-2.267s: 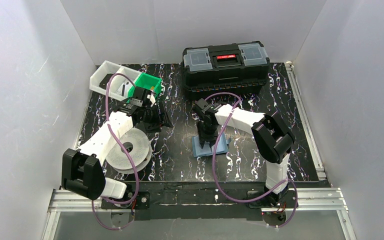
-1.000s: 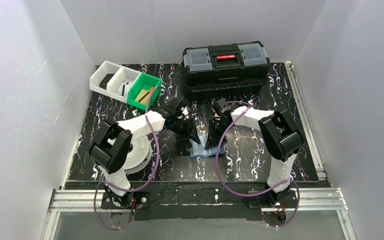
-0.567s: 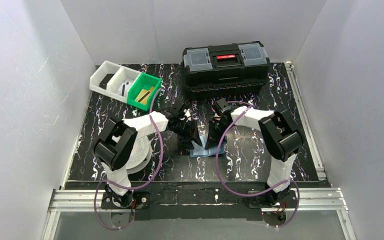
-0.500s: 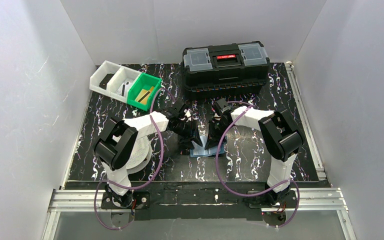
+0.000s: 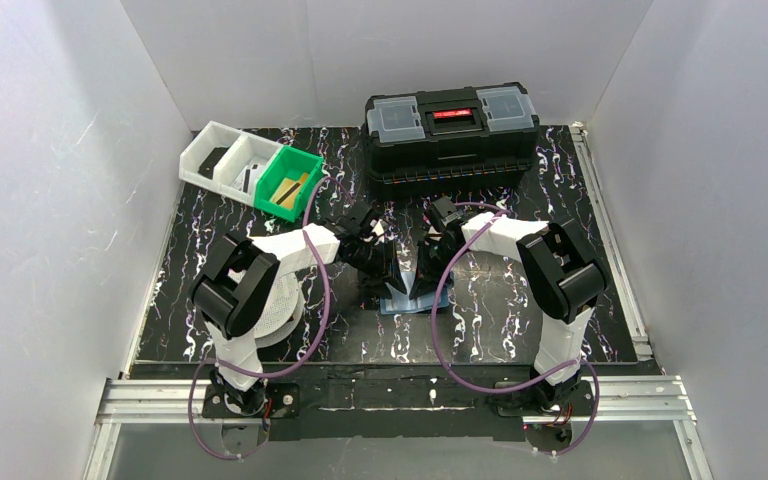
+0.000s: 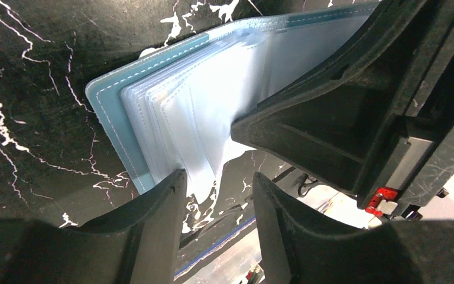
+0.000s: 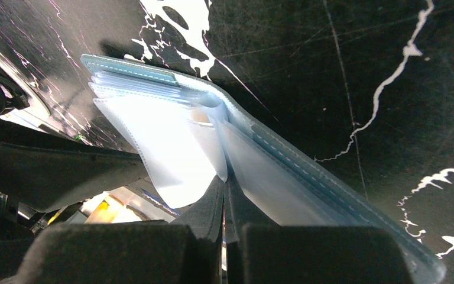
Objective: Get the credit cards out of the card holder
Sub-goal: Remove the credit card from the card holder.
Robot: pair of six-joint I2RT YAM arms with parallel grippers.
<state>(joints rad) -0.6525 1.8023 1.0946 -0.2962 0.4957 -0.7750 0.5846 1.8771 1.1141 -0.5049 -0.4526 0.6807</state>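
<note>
left pincer (image 6: 217, 177): spread partway, tips low at the near edge of the card holder (image 6: 115, 112). A corner of the clear sleeves (image 6: 201, 112) hangs between my fingers, not yet nipped.
right pincer (image 7: 224, 189): pressed together, tips planted in the fold among the sleeves. I judge this pins the holder open on the desk (image 6: 35, 71).
card holder: lies open, between my two pincers.
credit cards (image 5: 285, 190): none visible in the sleeves. One tan card lies in the green bin (image 5: 293, 160), well apart at far left.
</note>
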